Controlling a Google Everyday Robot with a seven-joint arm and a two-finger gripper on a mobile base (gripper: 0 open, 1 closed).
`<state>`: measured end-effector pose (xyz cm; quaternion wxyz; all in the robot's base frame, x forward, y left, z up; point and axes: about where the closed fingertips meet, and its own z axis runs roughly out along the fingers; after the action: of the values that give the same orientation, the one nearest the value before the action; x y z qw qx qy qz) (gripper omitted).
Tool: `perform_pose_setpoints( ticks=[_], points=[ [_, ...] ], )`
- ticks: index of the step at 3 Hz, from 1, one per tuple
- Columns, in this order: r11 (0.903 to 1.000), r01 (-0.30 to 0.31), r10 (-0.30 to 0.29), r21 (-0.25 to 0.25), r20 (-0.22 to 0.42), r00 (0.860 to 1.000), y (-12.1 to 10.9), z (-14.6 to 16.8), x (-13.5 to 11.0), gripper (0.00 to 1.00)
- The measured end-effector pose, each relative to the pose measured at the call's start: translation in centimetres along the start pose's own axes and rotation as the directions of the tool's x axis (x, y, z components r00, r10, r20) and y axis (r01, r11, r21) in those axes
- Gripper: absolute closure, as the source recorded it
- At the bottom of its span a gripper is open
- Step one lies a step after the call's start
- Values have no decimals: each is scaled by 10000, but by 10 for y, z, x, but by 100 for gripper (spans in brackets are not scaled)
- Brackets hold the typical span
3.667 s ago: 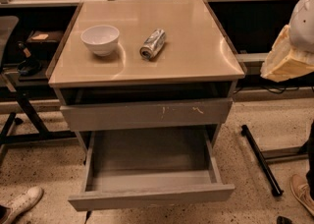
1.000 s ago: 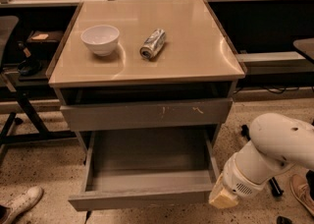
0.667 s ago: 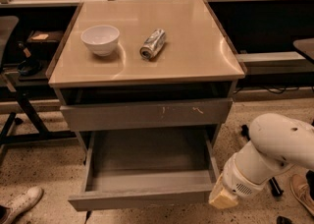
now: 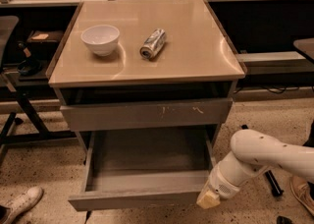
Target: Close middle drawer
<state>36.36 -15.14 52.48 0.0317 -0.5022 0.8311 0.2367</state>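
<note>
The middle drawer (image 4: 140, 200) is pulled far out of the cabinet, with its plain grey front toward me and its empty grey inside (image 4: 147, 155) showing. My gripper (image 4: 208, 199), a pale yellowish tip on the white arm (image 4: 260, 156), sits low at the right end of the drawer front, touching or nearly touching its corner. The arm reaches in from the right edge of the view.
Above the open drawer is the grey front with yellowish scratch marks (image 4: 147, 114). A white bowl (image 4: 100, 39) and a can lying on its side (image 4: 152, 43) rest on the beige top (image 4: 196, 56). A white shoe (image 4: 19, 204) and black stand legs (image 4: 24, 115) are at the left.
The arm came down from the upper right to the drawer's front right corner. Over the last second it shifted slightly left. The drawer is as far out as before.
</note>
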Motion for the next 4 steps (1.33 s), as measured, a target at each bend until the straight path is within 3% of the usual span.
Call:
perform_pose_setpoints(
  ticks=[1, 2, 4],
  points=[
    [9987, -482, 484, -152, 188, 9986, -38, 39, 1, 100],
    [9964, -817, 822, -240, 186, 9964, -59, 71, 3, 100],
    [9959, -847, 853, -316, 179, 9962, -58, 76, 4, 58]
  ],
)
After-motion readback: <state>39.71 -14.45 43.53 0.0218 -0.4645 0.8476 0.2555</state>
